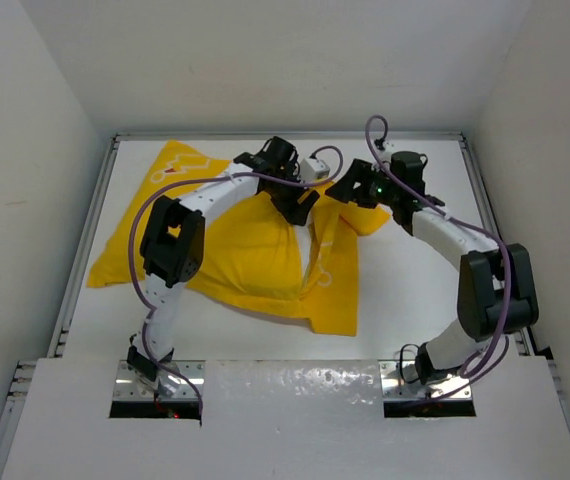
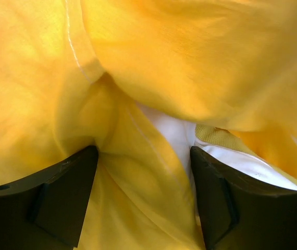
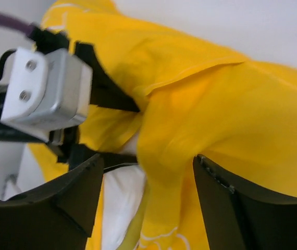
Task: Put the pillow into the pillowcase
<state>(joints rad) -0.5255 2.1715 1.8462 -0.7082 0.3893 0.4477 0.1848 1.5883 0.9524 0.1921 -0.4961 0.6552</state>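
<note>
The yellow pillowcase (image 1: 255,260) lies bulging across the table's middle and left. The white pillow (image 1: 316,255) is almost wholly covered by it; only a thin white sliver shows at the case's right side. My left gripper (image 1: 300,205) is open at the case's upper right, its jaws wide apart with yellow cloth (image 2: 138,47) and a strip of white pillow (image 2: 169,130) between them. My right gripper (image 1: 348,190) is open just to its right, straddling a fold of the pillowcase (image 3: 200,109), with the pillow (image 3: 120,192) beside it. In the right wrist view, the left gripper (image 3: 107,94) is close by.
White walls enclose the table at the back and both sides. A metal rail (image 1: 75,290) runs along the left edge and another (image 1: 485,200) along the right. A white board (image 1: 295,420) covers the near edge around the arm bases. Bare table (image 1: 405,290) lies right of the case.
</note>
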